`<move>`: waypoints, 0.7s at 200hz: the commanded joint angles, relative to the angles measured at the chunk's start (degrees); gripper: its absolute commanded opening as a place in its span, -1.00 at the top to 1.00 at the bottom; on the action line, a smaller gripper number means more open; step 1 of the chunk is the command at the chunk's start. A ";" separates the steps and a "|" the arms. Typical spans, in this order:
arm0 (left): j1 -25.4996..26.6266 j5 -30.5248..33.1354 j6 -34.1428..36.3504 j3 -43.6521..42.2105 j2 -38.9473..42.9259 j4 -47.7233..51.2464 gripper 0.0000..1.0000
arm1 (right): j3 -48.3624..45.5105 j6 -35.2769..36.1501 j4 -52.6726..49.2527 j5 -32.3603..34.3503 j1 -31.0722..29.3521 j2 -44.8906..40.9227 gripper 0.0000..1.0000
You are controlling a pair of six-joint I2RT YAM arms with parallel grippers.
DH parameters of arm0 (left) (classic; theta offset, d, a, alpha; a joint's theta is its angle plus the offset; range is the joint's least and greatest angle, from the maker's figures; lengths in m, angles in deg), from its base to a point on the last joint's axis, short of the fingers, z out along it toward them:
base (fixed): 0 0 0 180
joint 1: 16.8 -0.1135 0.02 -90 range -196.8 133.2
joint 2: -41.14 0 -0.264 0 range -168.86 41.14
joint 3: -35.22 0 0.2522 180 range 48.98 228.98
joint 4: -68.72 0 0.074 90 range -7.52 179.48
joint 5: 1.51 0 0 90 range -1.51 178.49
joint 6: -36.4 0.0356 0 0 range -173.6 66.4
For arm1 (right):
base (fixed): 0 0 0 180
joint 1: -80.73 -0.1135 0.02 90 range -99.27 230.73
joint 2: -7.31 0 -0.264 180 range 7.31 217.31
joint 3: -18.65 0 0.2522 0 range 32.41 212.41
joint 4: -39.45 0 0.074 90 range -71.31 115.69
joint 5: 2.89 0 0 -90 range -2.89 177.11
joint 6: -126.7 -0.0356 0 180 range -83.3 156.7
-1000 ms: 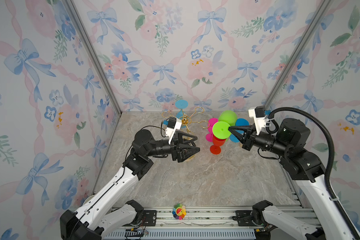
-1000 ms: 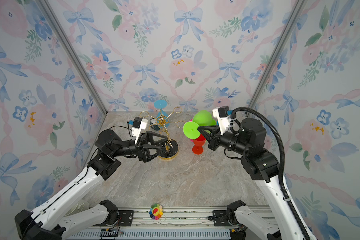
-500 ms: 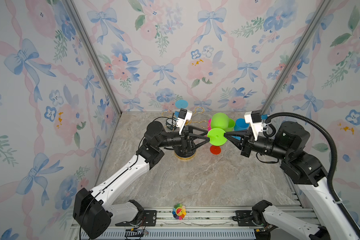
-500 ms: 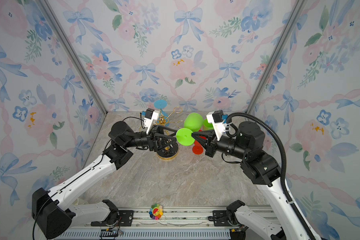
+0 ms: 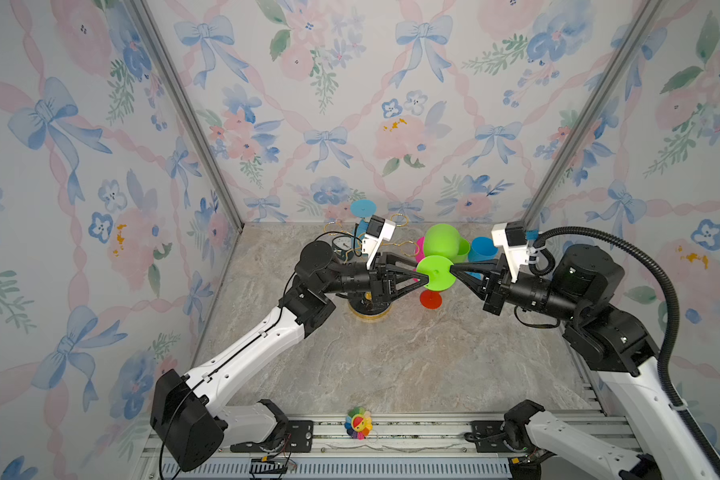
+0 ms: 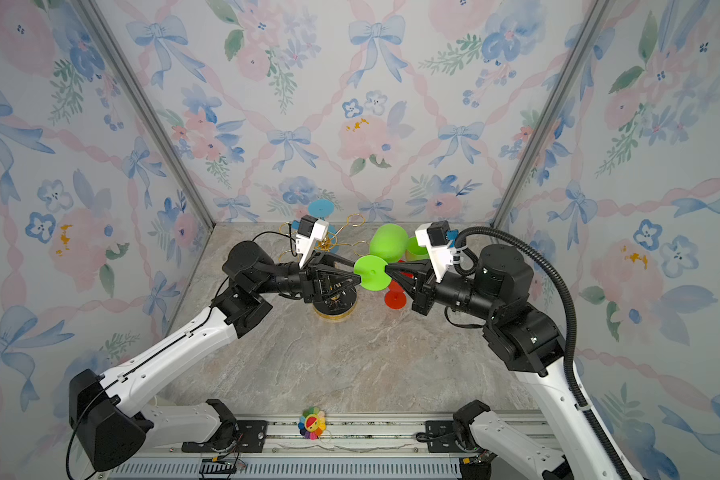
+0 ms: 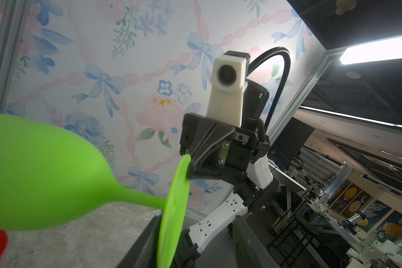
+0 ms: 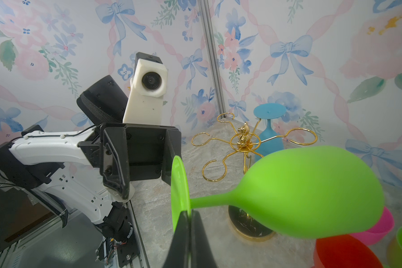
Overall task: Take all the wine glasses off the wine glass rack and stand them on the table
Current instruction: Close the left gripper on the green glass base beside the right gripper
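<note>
We find the wine glass [image 8: 288, 197] off the wine glass rack [image 8: 241, 141], sideways in the air well clear of its loops. The right gripper [image 8: 186, 214] pinches the foot's rim. The left gripper [image 5: 421, 275] straddles the opposite rim, jaws parted, a gap showing.
</note>
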 commanded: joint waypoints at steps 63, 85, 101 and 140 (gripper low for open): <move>1.17 -1.68 0.55 0.09 0.04 -1.70 0.79 | 1.46 -0.13 -1.72 2.91 -0.56 0.40 1.00; 1.13 -1.74 0.79 -0.32 0.25 -1.73 0.91 | 2.16 -0.07 -3.01 2.75 -0.56 0.94 0.80; 1.12 -1.82 1.01 -0.52 0.39 -1.67 1.00 | 2.75 -0.11 -3.65 2.70 -0.56 1.08 0.74; 1.27 -2.98 2.45 -1.16 0.46 -1.70 1.00 | 3.49 -0.05 -4.45 3.42 -0.56 0.41 0.47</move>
